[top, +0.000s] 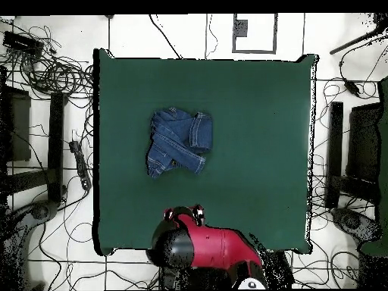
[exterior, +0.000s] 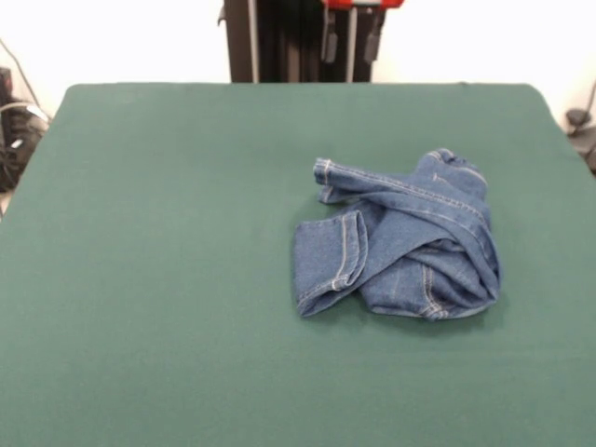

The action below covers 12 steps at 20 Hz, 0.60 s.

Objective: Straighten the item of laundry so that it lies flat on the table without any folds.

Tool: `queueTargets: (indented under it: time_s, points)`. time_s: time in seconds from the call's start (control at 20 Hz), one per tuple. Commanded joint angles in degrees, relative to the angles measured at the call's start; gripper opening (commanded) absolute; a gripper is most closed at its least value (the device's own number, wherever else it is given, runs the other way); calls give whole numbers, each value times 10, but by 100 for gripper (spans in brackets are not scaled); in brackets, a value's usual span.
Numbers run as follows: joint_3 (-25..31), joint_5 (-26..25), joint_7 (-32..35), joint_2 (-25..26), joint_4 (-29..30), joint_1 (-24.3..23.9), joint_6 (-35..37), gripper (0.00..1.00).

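Jeans (exterior: 400,237) (crumpled) well clear of gripper (exterior: 351,42)

We see the jeans (exterior: 400,237) as blue denim, a coarse woven cloth with a matt face, paler where it is worn, with light thread stitching along the seams and hems. The table (exterior: 168,279) wears a dark green covering that looks like felt: soft, matt, even and without shine. From above, the jeans (top: 179,141) show the same dull cloth, and the table (top: 258,136) the same flat green nap. The arm (top: 204,246) looks like hard plastic or painted casing, red and black, smooth and faintly glossy. We see the gripper (exterior: 352,42) as dark and hard under a red mount.
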Motion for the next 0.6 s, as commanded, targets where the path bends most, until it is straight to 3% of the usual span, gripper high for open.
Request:
queueTargets:
  time_s: [0.05,0.6]
  points:
    - [66,20,57,71,-108,23,66,100]
    - [76,19,48,85,-170,28,104,100]
